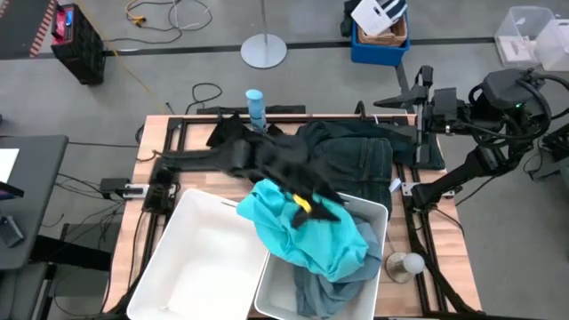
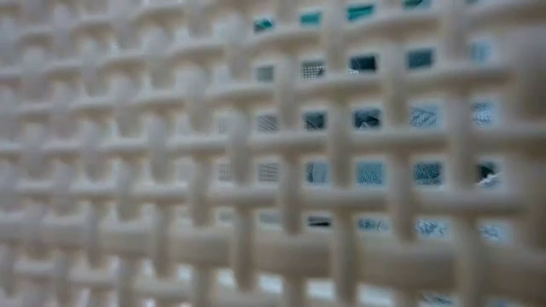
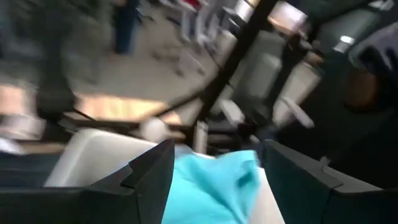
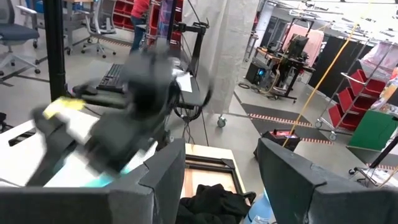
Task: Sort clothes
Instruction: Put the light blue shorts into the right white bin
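The counter (image 1: 151,147) fills the centre of the high view, its wooden top mostly covered. Two white bins sit at the lower centre as sorting targets: the left bin (image 1: 191,267) holds nothing visible, while the right bin (image 1: 378,218) already carries clothes. A dark green garment (image 1: 356,156) lies spread at upper centre, unsorted, just beside the black garment (image 1: 233,142) heaped under the left arm. The turquoise garment (image 1: 311,236) is draped over the right bin's far left corner, with a pale grey-blue garment (image 1: 316,293) below it inside the bin.

The left claw (image 1: 307,203) hangs over the turquoise cloth at centre. In the left wrist view its fingers stand partway apart with the cloth between them, though whether they touch it is unclear; probably it is releasing into that bin.

The right claw (image 4: 221,171) waits at upper right, fingers spread, holding nothing. A slim blue bottle (image 1: 255,105) stands at the counter's top edge.
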You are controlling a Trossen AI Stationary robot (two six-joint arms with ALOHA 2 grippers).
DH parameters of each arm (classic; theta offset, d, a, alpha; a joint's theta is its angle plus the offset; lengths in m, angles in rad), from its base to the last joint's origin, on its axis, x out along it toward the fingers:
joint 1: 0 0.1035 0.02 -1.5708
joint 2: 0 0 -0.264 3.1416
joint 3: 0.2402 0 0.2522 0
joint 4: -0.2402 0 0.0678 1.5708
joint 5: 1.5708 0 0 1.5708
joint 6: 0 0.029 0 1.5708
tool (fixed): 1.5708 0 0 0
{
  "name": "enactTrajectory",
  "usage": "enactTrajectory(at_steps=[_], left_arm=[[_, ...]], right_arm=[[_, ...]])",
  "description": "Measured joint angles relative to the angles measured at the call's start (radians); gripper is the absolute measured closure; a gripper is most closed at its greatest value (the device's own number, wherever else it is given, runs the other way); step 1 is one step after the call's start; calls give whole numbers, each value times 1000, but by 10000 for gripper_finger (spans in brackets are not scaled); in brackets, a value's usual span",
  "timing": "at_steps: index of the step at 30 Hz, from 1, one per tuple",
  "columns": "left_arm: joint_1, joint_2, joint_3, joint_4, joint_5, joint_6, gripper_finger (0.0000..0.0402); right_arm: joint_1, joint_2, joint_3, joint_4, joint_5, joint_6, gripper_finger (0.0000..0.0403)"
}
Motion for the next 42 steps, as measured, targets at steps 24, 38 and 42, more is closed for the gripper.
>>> enactTrajectory(at_steps=[24,38,42], left_arm=[[182,-64,-54,-901,-138,217,141],[184,46,-50,-964,-176,333,242],[185,10,-14,-953,-179,358,359]], right_arm=[[0,10,0,14,0,78,184],[0,15,0,13,0,128,184],[0,15,0,15,1,130,184]])
